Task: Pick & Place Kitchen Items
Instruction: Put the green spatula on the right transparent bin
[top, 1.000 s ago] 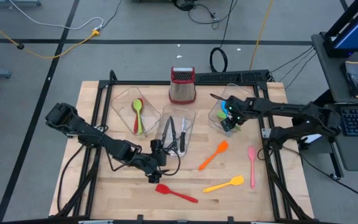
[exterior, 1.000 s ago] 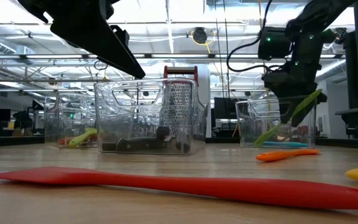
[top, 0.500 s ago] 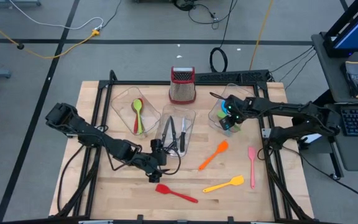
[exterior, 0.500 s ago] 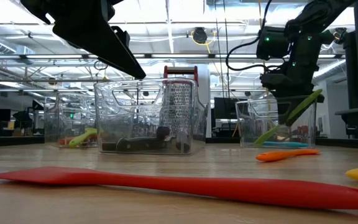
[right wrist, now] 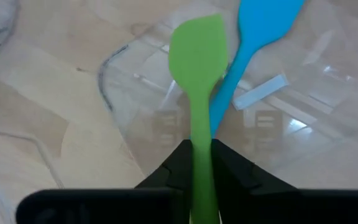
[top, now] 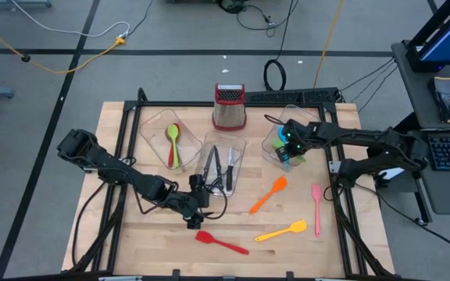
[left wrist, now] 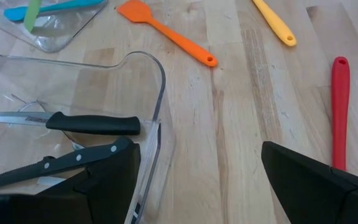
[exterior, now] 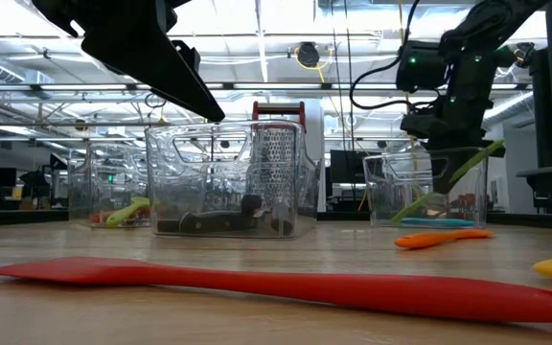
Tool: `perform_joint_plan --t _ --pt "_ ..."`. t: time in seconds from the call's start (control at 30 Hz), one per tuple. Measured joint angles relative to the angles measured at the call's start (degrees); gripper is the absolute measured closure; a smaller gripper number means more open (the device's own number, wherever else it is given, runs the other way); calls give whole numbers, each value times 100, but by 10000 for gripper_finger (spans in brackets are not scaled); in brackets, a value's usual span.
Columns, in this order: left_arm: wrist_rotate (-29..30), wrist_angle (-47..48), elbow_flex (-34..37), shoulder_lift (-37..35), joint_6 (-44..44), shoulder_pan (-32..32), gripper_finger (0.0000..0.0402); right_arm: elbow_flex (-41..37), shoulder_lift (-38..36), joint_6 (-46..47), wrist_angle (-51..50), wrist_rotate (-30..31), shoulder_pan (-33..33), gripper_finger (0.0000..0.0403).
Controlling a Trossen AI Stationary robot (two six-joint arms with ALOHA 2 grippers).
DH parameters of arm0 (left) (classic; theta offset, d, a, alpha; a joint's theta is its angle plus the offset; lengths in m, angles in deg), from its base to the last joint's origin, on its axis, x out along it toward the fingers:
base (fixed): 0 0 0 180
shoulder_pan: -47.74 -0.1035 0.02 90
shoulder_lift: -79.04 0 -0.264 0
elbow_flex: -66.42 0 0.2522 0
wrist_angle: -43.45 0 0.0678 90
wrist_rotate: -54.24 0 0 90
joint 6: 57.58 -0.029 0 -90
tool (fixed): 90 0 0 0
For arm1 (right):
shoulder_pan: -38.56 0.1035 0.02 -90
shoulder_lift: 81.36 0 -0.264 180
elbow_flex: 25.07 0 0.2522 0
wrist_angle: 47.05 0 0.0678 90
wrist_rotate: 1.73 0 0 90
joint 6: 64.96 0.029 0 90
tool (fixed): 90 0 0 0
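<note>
**Right hand pinched on green spatula over right tub**

Change from the earlier frames: the right hand (right wrist: 202,163) has drawn its fingers in against the handle of the green spatula (right wrist: 198,62); a second ago they stood visibly further apart. Its position above the right tub (top: 276,146) has barely shifted. The left arm and all items on the desk (top: 170,242) lie as before.

Right hand: fingers narrow, closed on the green spatula's handle, one finger against each side. The blade leans inside the right tub, over a blue spatula (right wrist: 253,37) lying on the tub floor. In the low view the green spatula (exterior: 448,180) stands tilted, its upper end above the tub's rim, under the hand.

Left hand (left wrist: 197,171): fingers wide apart, holding nothing, hovering low over the desk just beside the near corner of the middle tub (top: 226,168).

Items, by place:
- Left tub (top: 156,136): a green spoon (top: 174,140) and a red utensil (top: 170,152), side by side.
- Middle tub: black-handled knives (left wrist: 73,123).
- Loose on desk: red spatula (top: 221,242) near the front edge; orange spatula (top: 269,193); yellow spatula (top: 281,231); pink spatula (top: 316,208), furthest right.
- Box grater (top: 229,108), red top, upright at the back of the desk, behind the tubs.
</note>
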Motion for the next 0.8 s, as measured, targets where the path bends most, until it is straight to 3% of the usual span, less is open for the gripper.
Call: perform_joint_plan --t 0.37,0.67,0.8 --pt "0 -13 0 0 22 0 66 1 -305 414 -56 51 4 375" --pt "0 -50 0 2 2 0 66 4 -673 1349 -729 919 9 375" --pt "0 -52 0 2 5 0 66 4 -652 1674 -466 1180 42 368"
